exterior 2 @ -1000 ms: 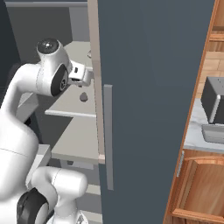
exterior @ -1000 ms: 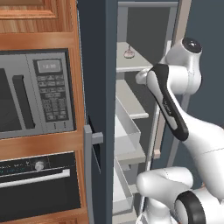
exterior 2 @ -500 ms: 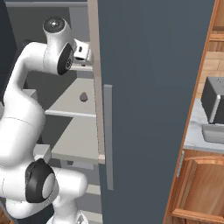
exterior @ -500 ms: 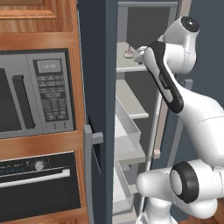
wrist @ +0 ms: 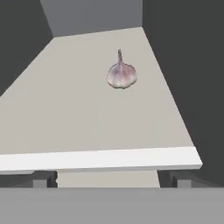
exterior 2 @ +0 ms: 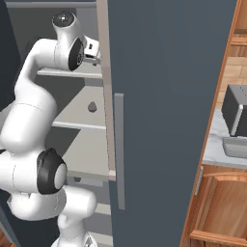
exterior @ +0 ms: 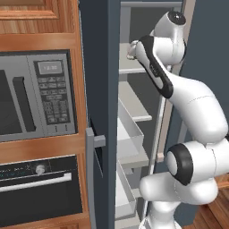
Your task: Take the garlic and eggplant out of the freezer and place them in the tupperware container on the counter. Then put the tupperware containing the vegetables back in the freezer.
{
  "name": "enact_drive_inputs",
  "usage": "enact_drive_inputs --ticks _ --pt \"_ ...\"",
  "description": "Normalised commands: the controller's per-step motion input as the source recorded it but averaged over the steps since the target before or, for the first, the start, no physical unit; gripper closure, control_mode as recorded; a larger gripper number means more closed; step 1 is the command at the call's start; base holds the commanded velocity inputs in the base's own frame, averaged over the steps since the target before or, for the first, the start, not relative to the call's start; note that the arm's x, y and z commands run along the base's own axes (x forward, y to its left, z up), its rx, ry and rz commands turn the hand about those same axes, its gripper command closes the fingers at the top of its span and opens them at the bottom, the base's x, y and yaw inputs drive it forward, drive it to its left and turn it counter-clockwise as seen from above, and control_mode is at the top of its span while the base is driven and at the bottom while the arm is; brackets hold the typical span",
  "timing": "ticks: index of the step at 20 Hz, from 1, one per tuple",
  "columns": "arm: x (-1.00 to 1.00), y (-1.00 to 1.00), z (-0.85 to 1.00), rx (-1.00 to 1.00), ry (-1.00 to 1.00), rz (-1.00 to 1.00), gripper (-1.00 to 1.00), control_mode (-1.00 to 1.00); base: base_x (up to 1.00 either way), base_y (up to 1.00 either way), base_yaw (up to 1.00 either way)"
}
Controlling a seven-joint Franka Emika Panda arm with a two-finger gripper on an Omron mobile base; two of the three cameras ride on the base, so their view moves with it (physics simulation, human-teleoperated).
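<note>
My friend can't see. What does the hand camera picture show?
A small pinkish-white garlic bulb sits alone on a pale grey freezer shelf, its thin stem pointing toward the back wall. The robot's two dark fingers are spread wide apart at the bottom, short of the shelf's front edge.

microwave (exterior: pixel 33 96) display and keypad — markings illegible

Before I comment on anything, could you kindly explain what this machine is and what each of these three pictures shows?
It is a white robot arm on a driving base, reaching into an open freezer. Two cameras ride on the base, looking from behind its left and right. The third sits on the hand, looking along its open fingers, which hold nothing. On the pale shelf ahead lies a garlic bulb. A lower shelf carries a small dark lump, perhaps the eggplant.
</note>
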Motion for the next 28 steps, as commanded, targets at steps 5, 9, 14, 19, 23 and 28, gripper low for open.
enact_drive_inputs --ticks 5,9,14,19,23,28 --pt "0.67 0.01 0.0 -0.06 0.01 -0.08 -1.0 -1.0 0.0 0.0 0.0" --pt "0.6 0.0 -0.04 -0.03 0.04 -0.06 -1.0 -1.0 0.0 0.0 0.0" --pt "0.64 0.0 -0.1 -0.01 0.01 0.0 -1.0 -1.0 0.0 0.0 0.0" --pt "0.53 0.0 -0.12 -0.04 0.01 0.0 -1.0 -1.0 0.0 0.0 0.0" --pt "0.4 0.0 -0.19 -0.05 0.01 -0.01 -1.0 -1.0 0.0 0.0 0.0" --pt "0.43 0.0 -0.19 -0.05 0.01 -0.01 -1.0 -1.0 0.0 0.0 0.0"
